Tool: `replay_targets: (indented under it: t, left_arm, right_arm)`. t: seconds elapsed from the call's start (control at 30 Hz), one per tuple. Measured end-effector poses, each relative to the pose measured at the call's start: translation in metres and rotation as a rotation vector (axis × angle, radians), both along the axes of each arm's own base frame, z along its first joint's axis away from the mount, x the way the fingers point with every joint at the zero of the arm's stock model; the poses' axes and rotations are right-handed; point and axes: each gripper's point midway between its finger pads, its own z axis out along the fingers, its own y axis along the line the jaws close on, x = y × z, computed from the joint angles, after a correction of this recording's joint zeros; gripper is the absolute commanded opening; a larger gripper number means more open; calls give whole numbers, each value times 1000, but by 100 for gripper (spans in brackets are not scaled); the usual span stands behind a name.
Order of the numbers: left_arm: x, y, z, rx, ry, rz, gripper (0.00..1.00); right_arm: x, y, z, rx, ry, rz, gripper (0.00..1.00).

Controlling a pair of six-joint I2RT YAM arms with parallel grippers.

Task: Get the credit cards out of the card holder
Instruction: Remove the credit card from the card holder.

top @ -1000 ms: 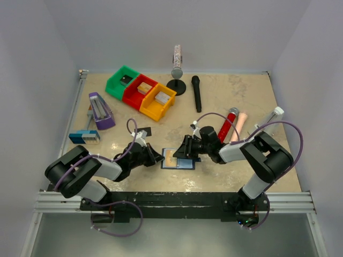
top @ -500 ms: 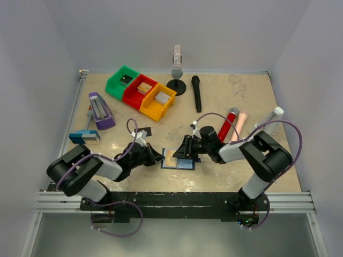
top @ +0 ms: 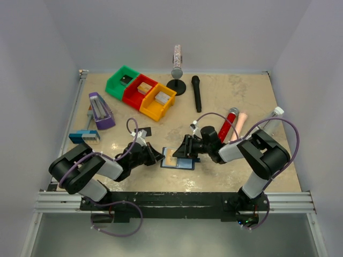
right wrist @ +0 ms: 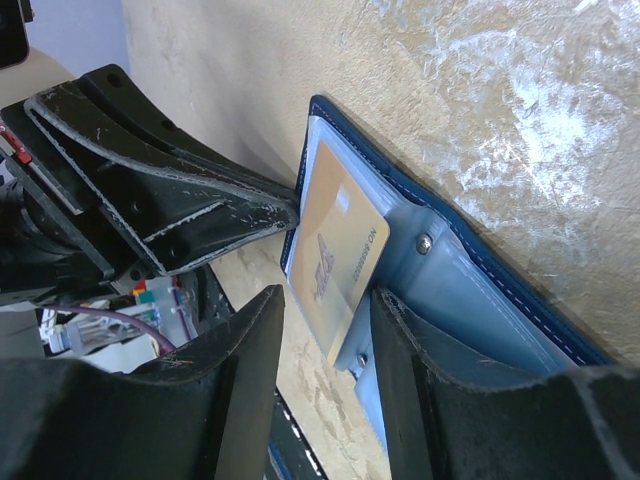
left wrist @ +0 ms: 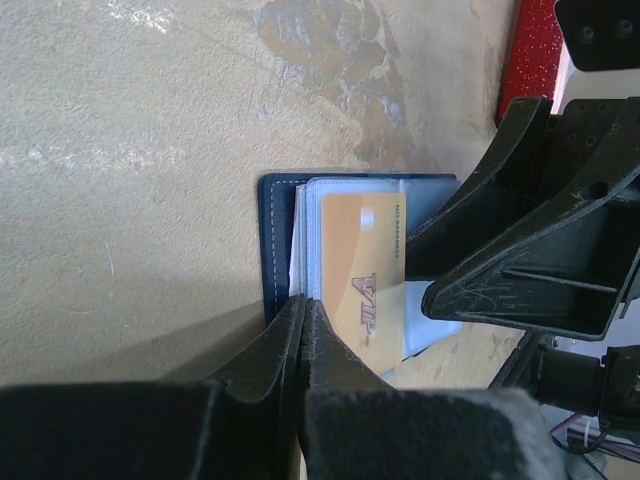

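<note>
- Card holder (top: 185, 164) lies open flat on table (top: 225, 91), near-centre, btwn the two grippers.
- Tan-gold card (left wrist: 360, 280) on holder's left half, partly out of its clear pocket.
- L gripper (left wrist: 303, 305): fingers together, tips at holder's left edge; can't tell if anything's pinched.
- R gripper (right wrist: 327, 295): fingers apart, straddling the card's end, not clamping it.

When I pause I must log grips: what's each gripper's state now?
Left gripper: closed, tips pinched at the card holder edge.
Right gripper: open, straddling the tan-gold card at its end.
</note>
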Motion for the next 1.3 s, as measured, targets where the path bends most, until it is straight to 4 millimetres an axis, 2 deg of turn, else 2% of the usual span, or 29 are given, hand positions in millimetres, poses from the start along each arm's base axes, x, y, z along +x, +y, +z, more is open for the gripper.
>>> replay_targets:
  t: [0.8, 1.3]
  left_arm:
    - [1, -1, 0, -4, -5, 1, 0]
    - [2, -2, 0, -2, -12, 24, 0]
  right_arm:
    - [-4, 3, 6, 41, 32, 6, 47]
    - [-6, 3, 3, 44, 76, 0, 45]
